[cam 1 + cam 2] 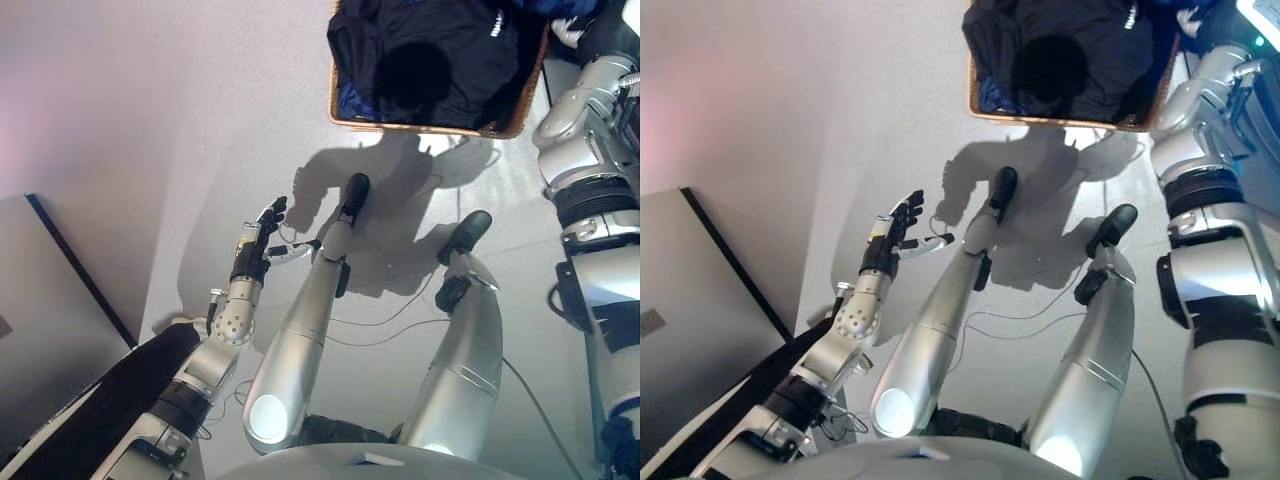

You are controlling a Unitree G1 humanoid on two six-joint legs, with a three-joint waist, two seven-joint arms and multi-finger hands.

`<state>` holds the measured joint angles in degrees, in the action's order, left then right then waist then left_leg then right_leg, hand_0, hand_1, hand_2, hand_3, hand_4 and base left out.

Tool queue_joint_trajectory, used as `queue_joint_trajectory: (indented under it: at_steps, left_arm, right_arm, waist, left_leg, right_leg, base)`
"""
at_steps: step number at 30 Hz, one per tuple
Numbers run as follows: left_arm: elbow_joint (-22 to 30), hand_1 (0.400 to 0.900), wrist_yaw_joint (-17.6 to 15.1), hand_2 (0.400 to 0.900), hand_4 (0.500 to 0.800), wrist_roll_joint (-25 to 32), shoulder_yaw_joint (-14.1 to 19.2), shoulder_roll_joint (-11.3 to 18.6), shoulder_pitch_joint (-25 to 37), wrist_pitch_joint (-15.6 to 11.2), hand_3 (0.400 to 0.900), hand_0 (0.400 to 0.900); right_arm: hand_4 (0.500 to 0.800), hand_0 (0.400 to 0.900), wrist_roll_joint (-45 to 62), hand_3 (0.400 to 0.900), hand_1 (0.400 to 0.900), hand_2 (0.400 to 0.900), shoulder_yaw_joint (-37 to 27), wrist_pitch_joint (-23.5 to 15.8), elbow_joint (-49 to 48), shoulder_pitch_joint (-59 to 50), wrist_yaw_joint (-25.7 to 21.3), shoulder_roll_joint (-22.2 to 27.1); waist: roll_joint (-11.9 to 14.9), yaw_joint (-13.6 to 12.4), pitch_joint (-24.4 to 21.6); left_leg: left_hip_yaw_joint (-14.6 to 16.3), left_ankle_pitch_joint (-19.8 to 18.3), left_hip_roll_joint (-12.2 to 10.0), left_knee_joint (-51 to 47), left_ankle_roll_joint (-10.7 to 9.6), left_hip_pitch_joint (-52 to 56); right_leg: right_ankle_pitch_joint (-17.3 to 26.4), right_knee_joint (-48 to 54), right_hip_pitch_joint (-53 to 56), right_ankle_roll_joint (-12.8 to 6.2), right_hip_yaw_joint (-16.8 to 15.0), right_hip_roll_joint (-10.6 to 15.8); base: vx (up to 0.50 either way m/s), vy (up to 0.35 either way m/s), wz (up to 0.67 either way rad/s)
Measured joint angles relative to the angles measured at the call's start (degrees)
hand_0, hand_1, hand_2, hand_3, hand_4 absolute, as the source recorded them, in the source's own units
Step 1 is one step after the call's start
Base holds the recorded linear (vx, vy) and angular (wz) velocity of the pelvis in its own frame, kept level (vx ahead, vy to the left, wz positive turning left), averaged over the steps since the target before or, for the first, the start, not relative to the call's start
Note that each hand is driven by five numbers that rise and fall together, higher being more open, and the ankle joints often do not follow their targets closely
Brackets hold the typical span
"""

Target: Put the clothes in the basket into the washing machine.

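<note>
A brown woven basket (343, 117) stands on the pale floor at the top of both eye views. It is filled with dark clothes (440, 55): a black garment on top and some blue cloth (992, 95) at its near left corner. My left hand (258, 244) hovers over the floor well short of the basket, open, fingers straight and holding nothing. My right arm runs up the right side to the basket's right rim. My right hand (592, 22) is dark at the top edge, and its fingers are hidden there.
A grey panel (700, 300) with a dark slanted edge fills the lower left. A pale wall (120, 100) runs along the left side. Light floor (250, 150) lies between my left hand and the basket.
</note>
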<state>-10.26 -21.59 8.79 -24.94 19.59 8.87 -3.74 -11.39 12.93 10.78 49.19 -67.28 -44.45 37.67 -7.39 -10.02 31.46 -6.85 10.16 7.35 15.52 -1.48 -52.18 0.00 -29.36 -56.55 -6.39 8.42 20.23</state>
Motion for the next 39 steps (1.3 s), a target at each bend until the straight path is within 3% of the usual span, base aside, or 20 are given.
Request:
queue_joint_trajectory:
  at_steps: [2, 5, 11, 19, 20, 29, 39]
  left_arm:
    - [-0.38, 0.9, -0.77, 0.9, 0.8, -0.01, 0.0, -0.11, 0.25, 0.28, 0.9, 0.9]
    - [-0.62, 0.9, -1.32, 0.9, 0.8, 0.0, 0.03, -0.74, 0.33, 0.59, 0.9, 0.9]
    - [-0.83, 0.9, -1.66, 0.9, 0.8, 0.05, 0.33, -0.82, 0.33, 1.09, 0.9, 0.9]
    - [-1.17, 0.9, -0.51, 0.9, 0.8, 0.22, 0.39, -0.71, 0.31, 0.97, 0.9, 0.9]
    - [-1.22, 0.9, -0.44, 0.9, 0.8, 0.24, 0.35, -0.71, 0.22, 0.97, 0.9, 0.9]
    - [-1.41, 0.9, 0.05, 0.9, 0.8, 0.33, 0.22, -0.45, 0.17, 0.96, 0.9, 0.9]
    - [-1.42, 0.9, 0.05, 0.9, 0.8, 0.36, -0.13, -0.34, 0.2, 0.96, 0.9, 0.9]
  right_arm:
    - [0.5, 0.4, 7.99, 0.4, 0.4, 0.4, -7.19, -2.67, -3.95, 1.16, -3.06, -4.27]
    - [0.5, 0.4, 17.43, 0.4, 0.4, 0.4, -12.28, -6.69, -4.52, 1.9, -7.35, -6.95]
    - [0.5, 0.4, 26.27, 0.4, 0.4, 0.4, -17.12, -10.74, -4.48, 1.44, -13.67, -5.9]
    - [0.5, 0.4, 33.29, 0.4, 0.4, 0.4, -12.06, -11.86, 6.4, -10.1, -9.7, -1.77]
    - [0.8, 0.9, 33.29, 0.9, 0.9, 0.9, -11.46, -11.85, 7.85, -11.41, -8.86, -1.25]
    - [0.8, 0.9, 35.86, 0.9, 0.9, 0.9, -9.69, -12.37, 15.01, -15.05, -4.25, 0.56]
    - [0.8, 0.9, 35.88, 0.9, 0.9, 0.9, -9.69, -12.37, 15.8, -14.81, -4.21, 0.37]
  waist:
    - [0.02, 1.16, 0.01]
    - [0.04, 2.38, 0.03]
    - [0.03, 4.62, 0.02]
    - [-0.08, 3.08, -0.04]
    - [-0.07, 2.9, -0.04]
    - [-0.2, 1.24, -0.12]
    - [-0.21, 0.75, -0.13]
  left_leg:
    - [1.08, -0.11, -0.62, -1.18, 0.32, 1.51]
    - [3.31, -0.16, -1.0, -2.93, 1.27, 4.6]
    - [6.14, -0.15, -1.64, -6.06, 2.07, 8.75]
    - [8.07, -0.15, -1.74, -7.96, 2.31, 13.46]
    - [8.12, -0.15, -1.71, -7.96, 2.32, 13.59]
    - [7.12, 0.51, -1.05, -8.51, 2.23, 13.81]
    - [6.54, 1.18, -0.42, -9.25, 2.56, 13.81]
  right_leg:
    - [1.57, 3.05, 1.72, -0.19, -0.54, -0.95]
    - [3.68, 7.05, 4.5, -1.02, -2.15, -1.69]
    - [6.87, 13.81, 8.69, -1.99, -4.25, -2.92]
    - [7.75, 15.55, 12.05, -2.32, -5.6, -3.1]
    - [7.74, 15.53, 12.15, -2.32, -5.65, -3.05]
    - [7.73, 15.35, 12.79, -2.32, -4.7, -2.34]
    - [7.57, 15.33, 12.7, -2.53, -4.48, -1.75]
  base:
    - [0.05, 0.052, -0.41]
    - [0.05, 0.053, -0.38]
    - [0.04, 0.046, -0.24]
    - [0.0, 0.005, 0.02]
    - [0.0, -0.001, 0.13]
    - [0.0, -0.005, 0.09]
    - [-0.01, 0.006, 0.02]
